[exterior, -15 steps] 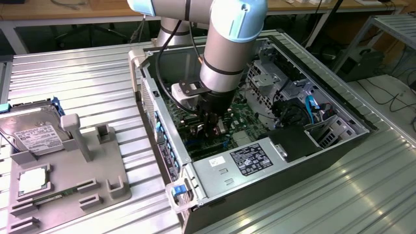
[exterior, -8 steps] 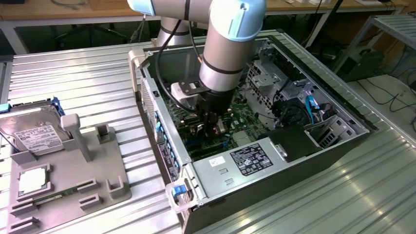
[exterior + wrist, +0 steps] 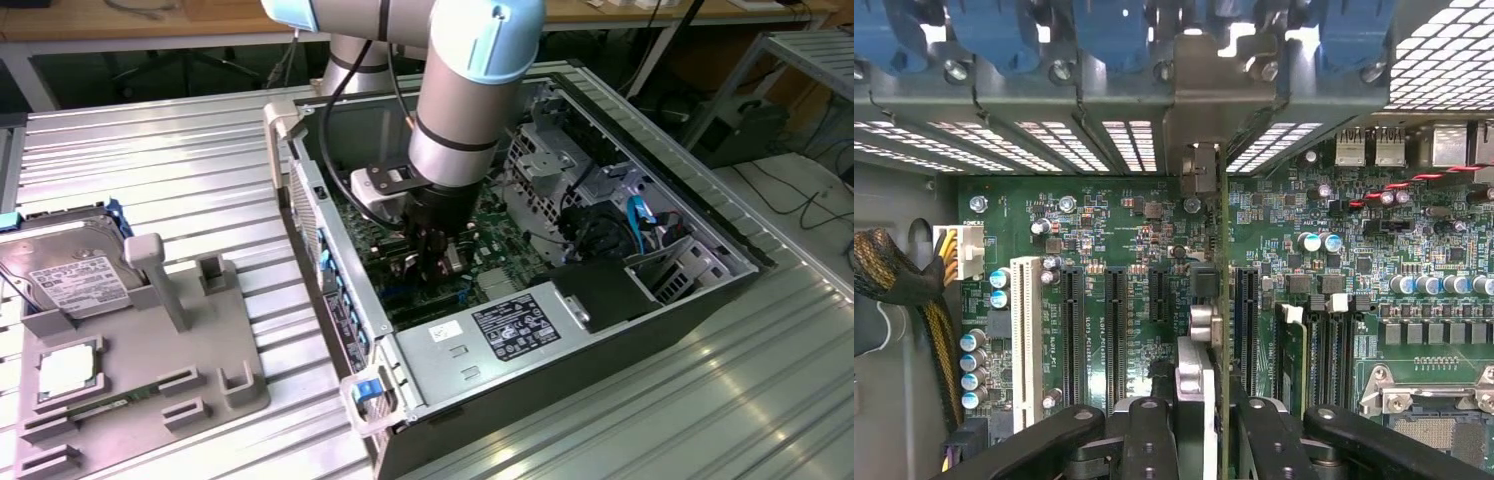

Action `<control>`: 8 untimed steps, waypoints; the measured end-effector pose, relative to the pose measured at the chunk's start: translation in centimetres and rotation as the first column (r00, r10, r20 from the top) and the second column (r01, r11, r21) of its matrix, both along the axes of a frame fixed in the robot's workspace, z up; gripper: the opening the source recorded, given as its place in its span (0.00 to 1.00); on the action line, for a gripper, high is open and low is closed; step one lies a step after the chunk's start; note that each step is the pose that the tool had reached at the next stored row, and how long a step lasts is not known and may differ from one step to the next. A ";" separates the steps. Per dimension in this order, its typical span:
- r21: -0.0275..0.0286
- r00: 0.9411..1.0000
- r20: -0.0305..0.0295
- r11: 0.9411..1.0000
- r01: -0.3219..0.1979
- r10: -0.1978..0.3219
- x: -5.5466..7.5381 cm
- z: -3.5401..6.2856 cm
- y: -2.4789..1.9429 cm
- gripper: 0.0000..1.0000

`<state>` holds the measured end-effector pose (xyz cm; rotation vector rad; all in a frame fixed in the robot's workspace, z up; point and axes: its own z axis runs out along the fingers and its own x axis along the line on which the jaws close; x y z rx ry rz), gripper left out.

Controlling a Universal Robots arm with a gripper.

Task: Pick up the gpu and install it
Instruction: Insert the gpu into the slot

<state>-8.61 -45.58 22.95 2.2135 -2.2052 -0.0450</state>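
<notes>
Landmark: you are looking at an open computer case lying on the ribbed metal table; everything below is placed against it.
Hard drive: to the exterior view's left of the case, a silver hard drive with a white label is leaning in the grey holder tray.
CPU chip: a small square silver chip is sitting in that tray, below the drive, well apart from the case.
Arm: your arm is reaching down into the case, over the green motherboard.
Gripper: your gripper is pinching the gpu, fingers pressing on both sides of it.
Gpu: the gpu is standing edge-on inside the case, between the black expansion slots, its metal bracket touching the case's rear slot wall.
Power supply: the labelled grey box is sitting in the case's near corner.
</notes>
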 end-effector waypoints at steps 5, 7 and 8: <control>0.000 1.000 0.000 1.000 0.000 0.000 0.0 -0.38 0.01 0.29; 0.000 1.000 0.000 1.000 0.000 0.000 0.0 -0.39 0.02 0.29; 0.000 1.000 0.000 1.000 0.000 0.000 0.0 -0.39 0.02 0.29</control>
